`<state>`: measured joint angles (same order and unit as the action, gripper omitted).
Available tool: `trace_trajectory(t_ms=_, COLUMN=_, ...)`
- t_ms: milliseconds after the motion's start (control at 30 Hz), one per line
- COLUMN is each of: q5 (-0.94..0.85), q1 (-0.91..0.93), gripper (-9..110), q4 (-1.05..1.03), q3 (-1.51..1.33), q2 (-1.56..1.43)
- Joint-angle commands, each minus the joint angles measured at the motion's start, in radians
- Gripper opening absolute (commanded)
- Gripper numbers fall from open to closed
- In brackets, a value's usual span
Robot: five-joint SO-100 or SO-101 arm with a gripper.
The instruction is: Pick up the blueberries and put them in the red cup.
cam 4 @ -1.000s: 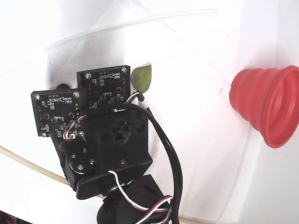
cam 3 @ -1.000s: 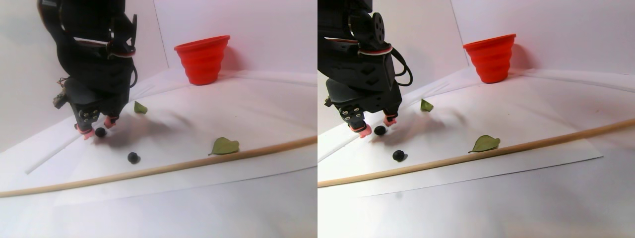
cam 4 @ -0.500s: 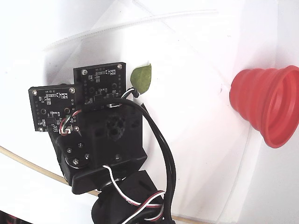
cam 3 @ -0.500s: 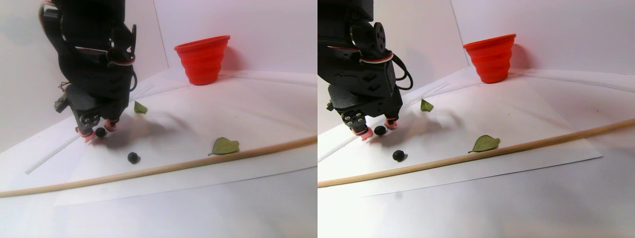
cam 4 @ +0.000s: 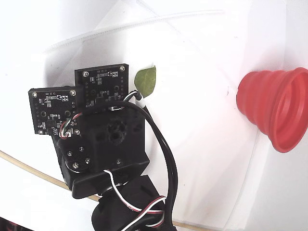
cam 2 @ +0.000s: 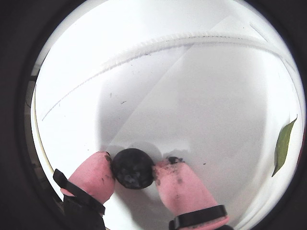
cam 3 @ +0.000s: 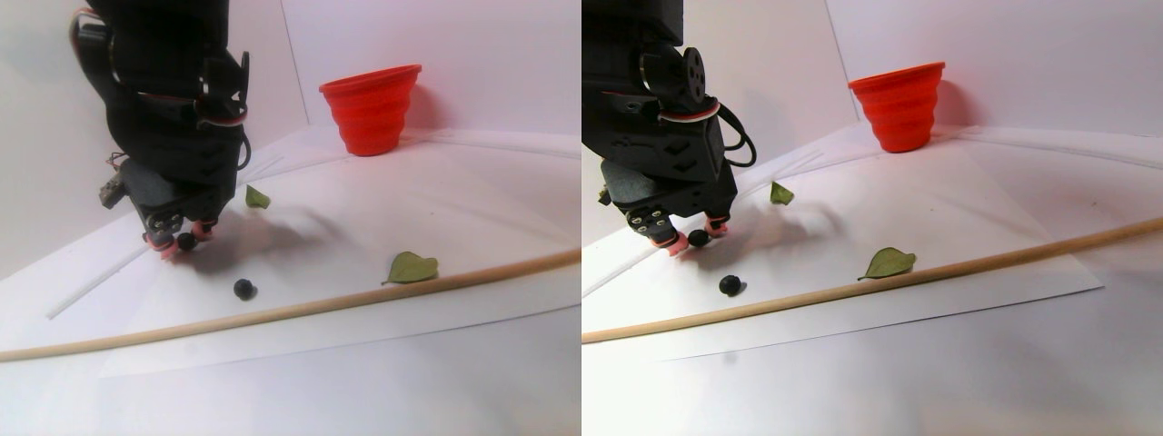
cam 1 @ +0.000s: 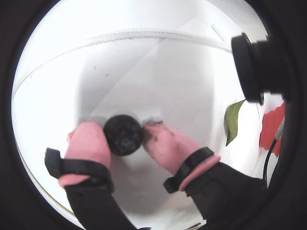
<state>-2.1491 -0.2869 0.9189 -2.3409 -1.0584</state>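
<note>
Wrist views both show the gripper [cam 2: 142,173] clenched on a blueberry [cam 2: 133,168], low in frame. Stereo pair view: a second blueberry [cam 3: 243,289] lies loose lower left, the red cup [cam 3: 371,109] stands near the top

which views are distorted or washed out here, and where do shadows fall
Both wrist views: fisheye with a black circular border, gripper sharp around the blueberry. Stereo pair view: soft, arm's shadow falls right of the gripper. Fixed view: white surface overexposed, red cup vivid.
</note>
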Motion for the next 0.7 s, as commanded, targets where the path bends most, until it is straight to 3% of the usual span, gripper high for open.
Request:
trace_trajectory(t_ms=0, q5=-0.005, q1=-0.028, gripper=14, q4=0.028, q3=0.009, q2=0.0)
trace_trajectory(t_ms=667, q5=-0.005, q1=-0.008, gripper=13, q4=-0.034, q3=-0.074, q2=-0.19)
